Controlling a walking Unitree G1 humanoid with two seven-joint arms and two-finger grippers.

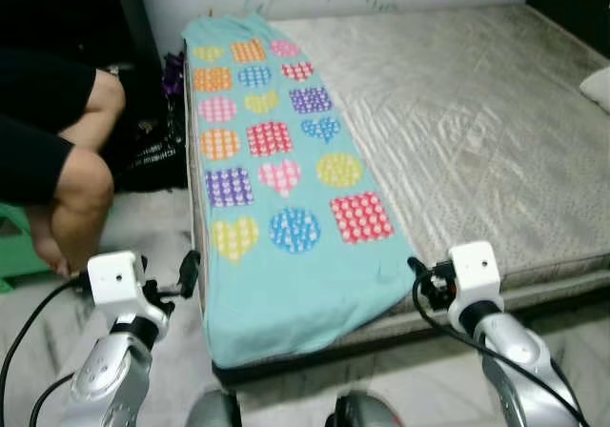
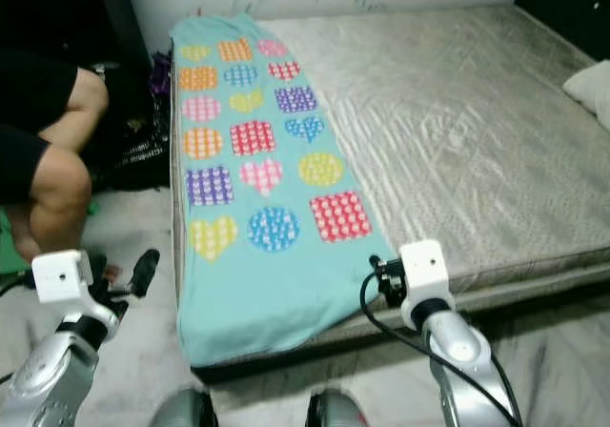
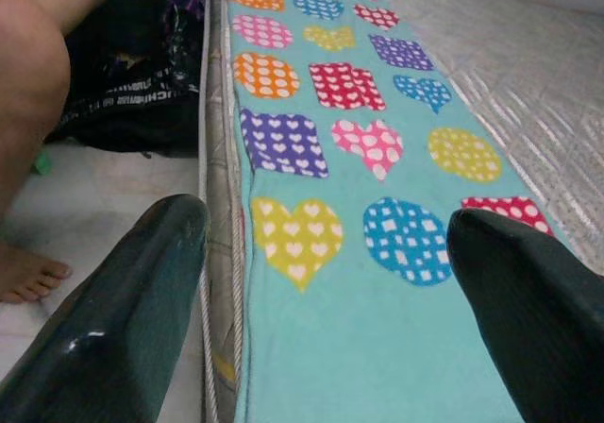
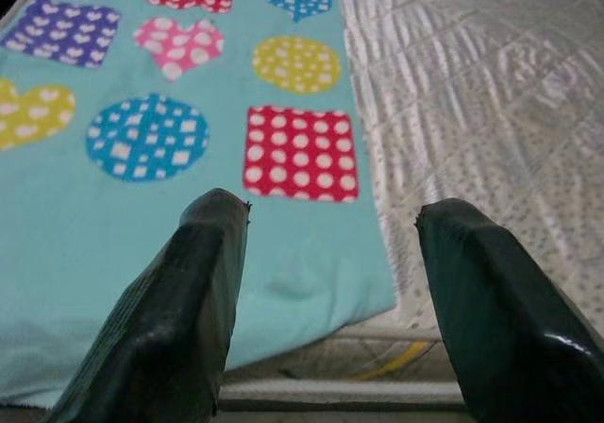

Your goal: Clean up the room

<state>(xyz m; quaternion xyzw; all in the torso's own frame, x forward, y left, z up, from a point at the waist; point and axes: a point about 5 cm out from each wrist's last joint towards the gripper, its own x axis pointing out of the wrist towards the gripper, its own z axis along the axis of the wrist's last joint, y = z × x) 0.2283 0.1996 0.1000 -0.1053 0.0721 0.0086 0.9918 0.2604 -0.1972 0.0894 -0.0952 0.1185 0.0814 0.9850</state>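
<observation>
**Both hands poised at the foot of a long blanket on the bed**

A turquoise blanket [image 1: 276,193] patterned with coloured hearts, circles and squares lies flat along one side of a bed [image 1: 477,141], over a bare grey mattress. It is a long strip. Its long axis runs straight away from both hands, from the near edge of the bed towards the far wall. Its near end hangs slightly over the bed's edge, between the two hands.

The left hand [image 1: 189,274] hovers just outside the blanket's near left corner, beside the edge of the mattress, with its two black fingers [image 3: 142,300] spread wide apart and holding nothing. The right hand [image 1: 419,273] sits close to the blanket's near right corner, where the cloth ends against the mattress. Its fingers [image 4: 189,300] are also spread and empty, pointing over that corner.

Each hand appears about equally near its own corner, so I judge the coming move to be a two-handed pinch of the near end, perhaps to fold the strip away from the hands along its length.

A seated person's bare knees [image 1: 81,151] are beyond the left hand, beside the bed, close to a dark bag [image 1: 152,151] on the floor.
</observation>
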